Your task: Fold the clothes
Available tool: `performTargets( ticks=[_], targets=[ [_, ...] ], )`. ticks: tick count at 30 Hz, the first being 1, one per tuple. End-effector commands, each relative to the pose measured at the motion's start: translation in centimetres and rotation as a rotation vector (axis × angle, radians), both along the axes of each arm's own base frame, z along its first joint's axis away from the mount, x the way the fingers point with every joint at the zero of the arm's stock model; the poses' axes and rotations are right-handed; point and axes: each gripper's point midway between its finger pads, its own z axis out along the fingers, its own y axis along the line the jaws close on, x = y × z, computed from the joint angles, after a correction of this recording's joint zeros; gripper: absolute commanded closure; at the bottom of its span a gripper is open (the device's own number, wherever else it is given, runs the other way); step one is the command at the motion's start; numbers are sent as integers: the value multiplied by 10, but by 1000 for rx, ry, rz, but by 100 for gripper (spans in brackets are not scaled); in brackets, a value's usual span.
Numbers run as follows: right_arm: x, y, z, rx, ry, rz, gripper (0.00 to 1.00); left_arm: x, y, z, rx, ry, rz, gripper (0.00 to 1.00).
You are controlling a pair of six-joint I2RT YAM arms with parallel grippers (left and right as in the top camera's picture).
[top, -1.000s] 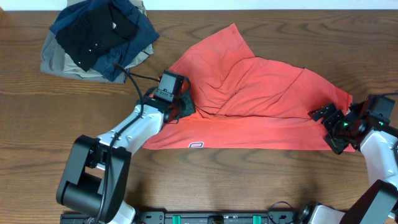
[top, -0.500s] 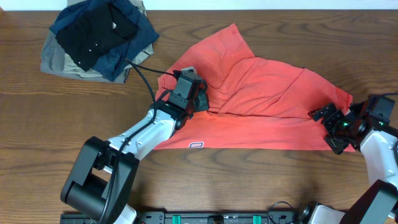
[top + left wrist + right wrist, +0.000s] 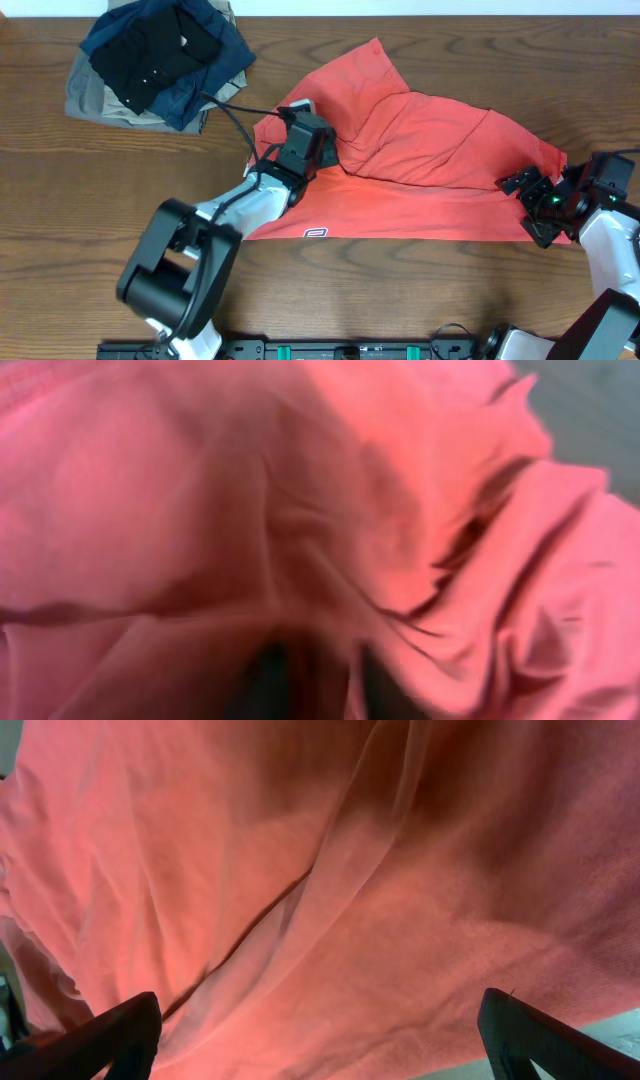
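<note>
The coral-red T-shirt [image 3: 430, 150] lies crumpled across the middle of the table, with its small dark logo [image 3: 316, 232] at the near hem. My left gripper [image 3: 325, 152] rests on a raised fold in the shirt's left half. In the left wrist view, blurred red cloth [image 3: 300, 500] fills the frame but for the dark fingertips at the bottom edge, which are slightly apart. My right gripper [image 3: 530, 205] sits at the shirt's right edge. Its fingers [image 3: 100, 1040] stand wide apart above the flat cloth [image 3: 330, 900], holding nothing.
A pile of black, navy and khaki garments [image 3: 160, 60] lies at the back left. A black cable [image 3: 235, 115] runs from the left arm towards that pile. Bare wooden table [image 3: 60, 200] shows to the left and along the front.
My left gripper has moved up and to the right, drawing the shirt's left edge inward over the body. The right arm has stayed still.
</note>
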Motion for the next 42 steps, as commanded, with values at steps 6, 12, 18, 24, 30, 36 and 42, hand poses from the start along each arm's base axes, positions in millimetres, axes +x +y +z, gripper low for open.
performTargets(
  ticks=[6, 12, 18, 24, 30, 36, 42],
  targets=[
    [4, 2, 6, -4, -15, 2, 1, 7, 7, 10, 15, -27, -11, 7],
    [4, 2, 6, -4, -15, 2, 1, -5, 20, 69, -13, -71, -21, 1],
    [4, 2, 6, -4, -15, 2, 1, -35, 58, 97, 63, -24, -17, 2],
    [4, 2, 6, -4, -15, 2, 1, -51, 108, 60, 135, 160, 57, 2],
    [4, 2, 6, -4, -15, 2, 1, -47, 125, 21, 60, 274, -35, 2],
    [4, 2, 6, -4, -15, 2, 1, -42, 131, -8, -33, 323, -109, 2],
    [4, 2, 6, -4, -15, 2, 1, -40, 121, -13, -69, 309, -174, 2]
  ],
)
